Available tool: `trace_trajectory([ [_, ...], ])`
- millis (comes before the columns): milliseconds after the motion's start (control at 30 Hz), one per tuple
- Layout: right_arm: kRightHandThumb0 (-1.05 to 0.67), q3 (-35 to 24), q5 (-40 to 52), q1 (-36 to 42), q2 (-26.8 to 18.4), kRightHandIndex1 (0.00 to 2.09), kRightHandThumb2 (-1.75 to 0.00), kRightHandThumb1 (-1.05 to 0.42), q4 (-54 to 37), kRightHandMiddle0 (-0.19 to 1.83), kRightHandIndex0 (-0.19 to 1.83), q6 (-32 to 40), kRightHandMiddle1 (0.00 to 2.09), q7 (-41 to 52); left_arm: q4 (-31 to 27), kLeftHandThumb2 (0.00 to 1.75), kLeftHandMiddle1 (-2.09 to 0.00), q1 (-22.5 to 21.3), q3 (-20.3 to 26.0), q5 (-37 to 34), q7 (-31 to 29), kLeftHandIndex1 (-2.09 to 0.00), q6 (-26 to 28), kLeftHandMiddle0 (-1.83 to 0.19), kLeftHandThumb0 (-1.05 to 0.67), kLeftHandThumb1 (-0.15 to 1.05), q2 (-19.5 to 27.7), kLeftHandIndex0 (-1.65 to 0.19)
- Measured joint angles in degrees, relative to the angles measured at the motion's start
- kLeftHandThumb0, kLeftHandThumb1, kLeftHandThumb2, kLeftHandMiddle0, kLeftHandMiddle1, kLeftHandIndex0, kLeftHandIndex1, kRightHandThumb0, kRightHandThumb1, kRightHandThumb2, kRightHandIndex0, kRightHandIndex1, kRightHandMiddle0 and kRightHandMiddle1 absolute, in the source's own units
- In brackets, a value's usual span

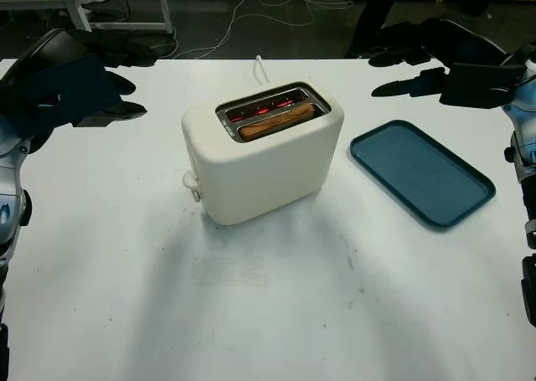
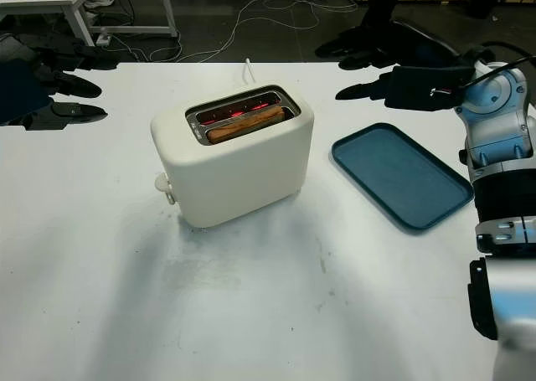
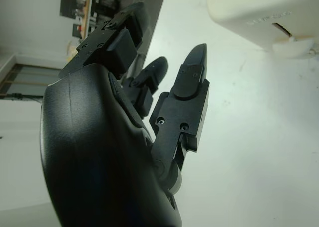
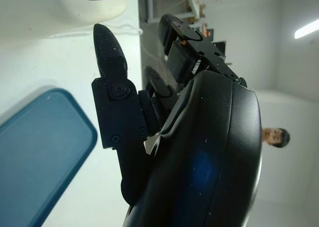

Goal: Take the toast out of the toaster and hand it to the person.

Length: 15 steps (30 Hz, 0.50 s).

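Over at the left edge of the white worktop (image 1: 251,314), the left hand (image 1: 71,84) hangs in the air, open and holding nothing, its fingers (image 3: 192,80) stretched out toward the middle. Near the centre stands the cream toaster (image 1: 264,151), its lever knob facing the near-left side, its cord trailing off the far edge. The toast (image 1: 276,121) sits down in the nearer slot, with the elements glowing red in the slot behind it. Just right of the toaster lies a teal tray (image 1: 419,172), flat and bare. Above the tray's far end hovers the right hand (image 2: 410,75), likewise open with nothing held.
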Motion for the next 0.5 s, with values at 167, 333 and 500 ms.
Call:
trace_trajectory([
  [167,-0.38,-0.27,0.1,0.9,0.0,0.0,-0.01,-0.92,-2.59,0.6,0.64,2.34,0.0,0.06,-0.35,0.01,-0.43,0.0,0.35,-0.16,0.0,-0.06,0.69,-0.52,-0.06,0.9,-0.27,-0.59],
  [333,-0.38,-0.28,0.11,1.41,0.0,0.0,0.0,-0.92,-3.04,0.6,0.65,2.94,0.0,0.07,-0.36,0.0,-0.45,0.01,0.47,-0.25,0.01,-0.07,0.67,-0.53,-0.07,0.9,-0.56,-0.61],
  [500,-0.43,-0.28,0.11,1.58,0.0,0.01,-0.01,-0.92,-3.11,0.61,0.66,2.92,0.0,0.07,-0.37,0.0,-0.45,0.02,0.45,-0.11,0.0,-0.07,0.57,-0.54,-0.06,0.9,-0.39,-0.62],
])
